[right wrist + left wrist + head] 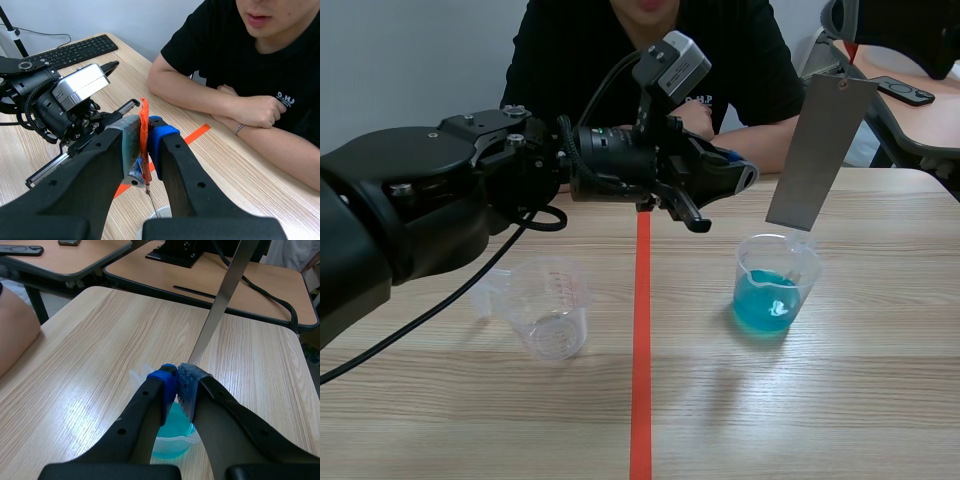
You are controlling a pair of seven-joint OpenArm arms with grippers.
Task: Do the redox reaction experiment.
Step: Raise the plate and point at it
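- Scene view: a flat, rectangular metal strip [818, 150] of dull grey sheet is seen over the right half of the pale wood-grain surface [880, 400], between the orange-red tape line [641, 380] and the right edge.
- Its long axis is held steeply upright and slightly tilted. The upper end leans toward the far right corner and the lower end points down at the rim of a beaker [812, 262].
- Whether the lower end reaches the liquid cannot be told.
- The beaker is of clear plastic, round and spouted, and is partly filled with blue liquid [763, 308].
- An orange-red tab [144, 125] is fixed to the strip's upper end. The right gripper [145, 145] is clamped on this tab, which is pressed between its pads.
- The left gripper [735, 180] is raised over the tape line toward the far edge. Its fingers are closed together on nothing, and the blue and grey dotted pads are seen touching in the left wrist view [177, 382], just above the beaker.
- An empty measuring cup [555, 315] of clear plastic is set upright near the tape line, on the side toward the left edge.
- A person [570, 60] in a black shirt is seated at the far edge.
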